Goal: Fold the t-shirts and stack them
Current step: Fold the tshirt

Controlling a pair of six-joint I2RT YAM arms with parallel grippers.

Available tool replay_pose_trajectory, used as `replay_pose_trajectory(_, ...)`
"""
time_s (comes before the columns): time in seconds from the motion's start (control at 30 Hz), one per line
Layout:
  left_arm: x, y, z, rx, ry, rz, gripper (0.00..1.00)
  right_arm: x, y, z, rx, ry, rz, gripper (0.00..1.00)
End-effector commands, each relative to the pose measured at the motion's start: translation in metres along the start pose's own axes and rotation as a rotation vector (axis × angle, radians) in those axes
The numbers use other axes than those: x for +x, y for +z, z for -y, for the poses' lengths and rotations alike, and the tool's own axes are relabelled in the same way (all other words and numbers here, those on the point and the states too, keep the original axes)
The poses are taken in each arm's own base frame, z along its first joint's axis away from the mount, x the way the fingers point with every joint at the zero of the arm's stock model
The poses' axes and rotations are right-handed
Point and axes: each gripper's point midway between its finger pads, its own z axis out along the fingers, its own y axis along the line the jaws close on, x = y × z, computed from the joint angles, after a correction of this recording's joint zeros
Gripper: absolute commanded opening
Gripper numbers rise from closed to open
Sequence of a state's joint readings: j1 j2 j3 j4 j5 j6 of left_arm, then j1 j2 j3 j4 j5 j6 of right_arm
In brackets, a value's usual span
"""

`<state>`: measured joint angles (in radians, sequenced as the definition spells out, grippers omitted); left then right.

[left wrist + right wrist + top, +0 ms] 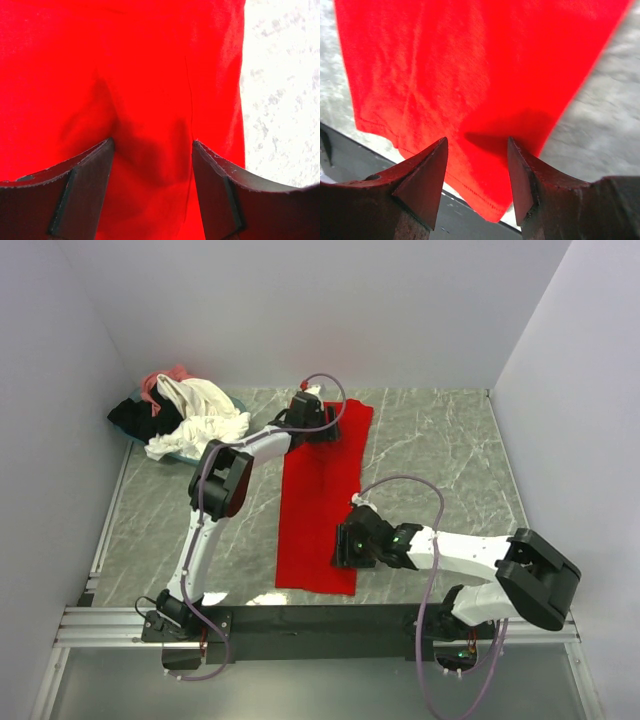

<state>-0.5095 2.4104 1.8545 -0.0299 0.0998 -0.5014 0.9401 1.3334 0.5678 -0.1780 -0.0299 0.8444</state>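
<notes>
Two sets of jaws over one shirt, both spread open, gripping nothing. On the worktop (pixel 440 450), the red t-shirt (pixel 322 500) as a long narrow strip, already folded lengthwise, running from 12 o'clock to 6 o'clock through the middle of the top view. At the strip's 12 o'clock end, the left jaws; at its 5 o'clock corner, by the near hem, the right jaws. Well apart at 10 o'clock, a heap of the other t-shirts (pixel 190 420), cream-white, black and pink, not yet folded.

Looks like the crosswise fold of the first shirt: lengthwise fold done, end-to-end fold not yet made. Calls next for closing on cloth at one end, pinching all layers together, then lifting and carrying that end over toward the other without dragging the strip askew. Needs jaws low enough to catch flat fabric with little to bite on.

From the top view alone: the whole strip, both jaws' places on it, the waiting heap. From the left wrist alone: fingers (pixel 80 195) straddling red cloth, a faint crease between them, the shirt's edge at 3 o'clock against pale worktop. From the right wrist alone: fingers (pixel 420 185) over the stitched hem and its corner at 6 o'clock, against a dark rail (pixel 350 155). Cannot tell from any view whether tips touch the cloth.
</notes>
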Motion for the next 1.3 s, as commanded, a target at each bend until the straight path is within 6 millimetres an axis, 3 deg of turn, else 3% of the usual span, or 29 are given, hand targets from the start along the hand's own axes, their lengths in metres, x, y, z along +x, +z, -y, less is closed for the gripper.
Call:
replay_pose_trajectory(0.0,0.001,-0.009,-0.024,-0.073,-0.031,-0.016,0.70,0.007,-0.008,0.021,0.080,-0.007,0.000,0.59)
replay_pose_trajectory(0.13,-0.007,-0.011,-0.002,-0.012,-0.020,-0.002,0.70,0.001,-0.010,0.013,0.059,-0.014,0.018,0.59)
replay_pose_trajectory(0.2,-0.015,-0.017,0.018,0.022,0.005,0.013,0.70,-0.006,-0.012,0.005,0.033,-0.026,0.037,0.59)
replay_pose_trajectory(0.3,-0.048,-0.038,0.055,0.073,0.042,0.088,0.71,-0.020,-0.023,-0.005,0.018,-0.047,0.082,0.59)
replay_pose_trajectory(0.33,-0.069,-0.057,0.073,0.101,0.050,0.137,0.72,-0.022,-0.026,-0.004,0.028,-0.050,0.090,0.59)
replay_pose_trajectory(0.4,-0.092,-0.080,0.086,0.116,0.051,0.199,0.72,-0.033,-0.038,-0.009,0.016,-0.050,0.138,0.60)
replay_pose_trajectory(0.43,-0.110,-0.106,0.096,0.132,0.050,0.251,0.72,-0.033,-0.042,-0.006,0.025,-0.053,0.140,0.60)
replay_pose_trajectory(0.5,-0.122,-0.133,0.095,0.106,0.030,0.300,0.72,-0.037,-0.051,-0.005,0.020,-0.045,0.169,0.60)
replay_pose_trajectory(0.53,-0.119,-0.157,0.095,0.105,0.019,0.305,0.72,-0.035,-0.053,-0.002,0.028,-0.042,0.170,0.60)
replay_pose_trajectory(0.6,-0.119,-0.179,0.089,0.088,-0.024,0.346,0.72,-0.031,-0.056,0.004,0.028,-0.027,0.175,0.60)
replay_pose_trajectory(0.63,-0.101,-0.193,0.080,0.071,-0.040,0.327,0.72,-0.029,-0.057,0.007,0.029,-0.022,0.178,0.61)
replay_pose_trajectory(0.7,-0.077,-0.202,0.074,0.074,-0.086,0.301,0.72,-0.023,-0.056,0.013,0.031,-0.010,0.174,0.61)
replay_pose_trajectory(0.73,-0.048,-0.206,0.066,0.059,-0.093,0.254,0.72,-0.021,-0.056,0.015,0.031,-0.008,0.172,0.61)
replay_pose_trajectory(0.8,-0.017,-0.209,0.058,0.025,-0.112,0.197,0.71,-0.017,-0.054,0.019,0.032,-0.003,0.165,0.61)
replay_pose_trajectory(0.9,0.045,-0.218,0.047,-0.027,-0.115,0.112,0.72,-0.009,-0.051,0.022,0.026,-0.002,0.142,0.61)
replay_pose_trajectory(0.93,0.055,-0.228,0.059,-0.008,-0.109,0.106,0.72,-0.007,-0.049,0.022,0.023,0.000,0.138,0.61)
replay_pose_trajectory(1.0,0.075,-0.236,0.058,-0.039,-0.115,0.094,0.72,0.000,-0.045,0.026,0.027,0.000,0.119,0.61)
replay_pose_trajectory(1.03,0.099,-0.246,0.061,-0.043,-0.095,0.053,0.72,0.004,-0.044,0.023,0.018,-0.009,0.112,0.61)
replay_pose_trajectory(1.13,0.136,-0.264,0.057,-0.056,-0.104,0.011,0.72,0.011,-0.041,0.019,0.013,-0.010,0.104,0.61)
replay_pose_trajectory(1.27,0.164,-0.290,0.053,-0.034,-0.176,-0.013,0.73,0.022,-0.035,0.015,-0.001,-0.003,0.082,0.61)
